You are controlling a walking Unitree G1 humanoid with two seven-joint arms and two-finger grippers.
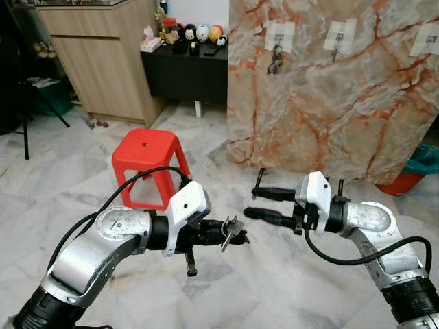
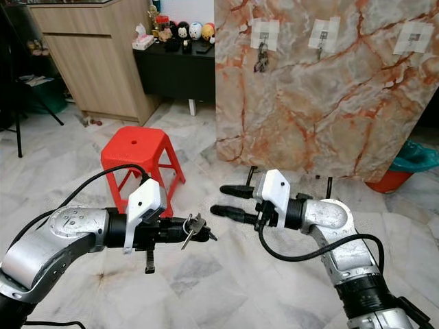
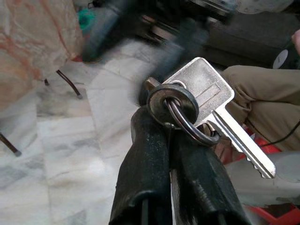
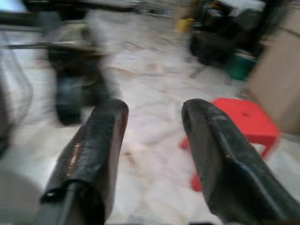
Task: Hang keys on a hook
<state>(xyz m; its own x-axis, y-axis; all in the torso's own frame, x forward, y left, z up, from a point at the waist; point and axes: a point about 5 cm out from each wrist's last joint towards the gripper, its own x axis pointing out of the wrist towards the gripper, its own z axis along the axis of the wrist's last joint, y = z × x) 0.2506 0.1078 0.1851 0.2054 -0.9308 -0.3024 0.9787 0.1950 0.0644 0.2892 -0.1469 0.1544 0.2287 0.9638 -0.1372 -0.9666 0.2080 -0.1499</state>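
Silver keys (image 1: 231, 232) hang from a ring pinched in your left gripper (image 1: 236, 235), low in the near middle — the marble board's (image 1: 329, 103) hooks (image 1: 336, 49) sit far off. That thin pinch could slip in transit; your right gripper (image 1: 259, 203) waits spread apart.
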